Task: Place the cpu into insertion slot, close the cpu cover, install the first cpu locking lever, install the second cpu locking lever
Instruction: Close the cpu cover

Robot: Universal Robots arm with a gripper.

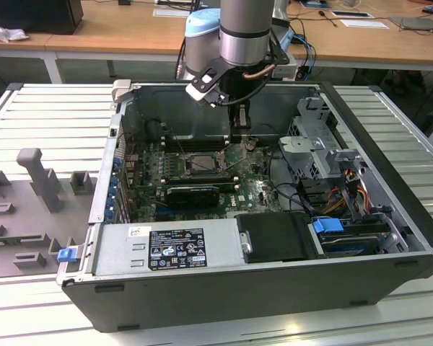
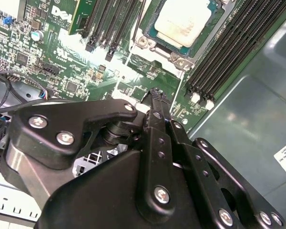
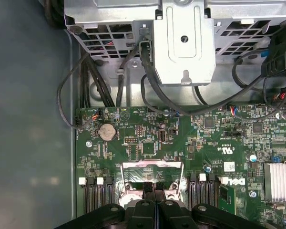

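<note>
So your arm is dipped into the open computer case (image 1: 224,292), which lies on the ribbed grey tabletop (image 1: 50,108). Your fingers (image 3: 147,192) are pressed together tip to tip with nothing between them, pointing down at the green motherboard (image 3: 133,129). In the exterior view they hang just beside the insertion slot (image 1: 187,164), on the exterior view's right of it. The cpu (image 2: 183,21) is already sitting in that slot, pale metal top facing up, and the black memory slots (image 2: 229,52) run along both sides of it. In the first wrist view there's a shiny metal frame (image 3: 152,167) right beneath your fingertips, between the two banks of memory slots. Honestly can't tell whether that's the cpu cover lying flat. The silver drive cage (image 3: 183,43) with its black cables sits just past the board's edge.
</note>
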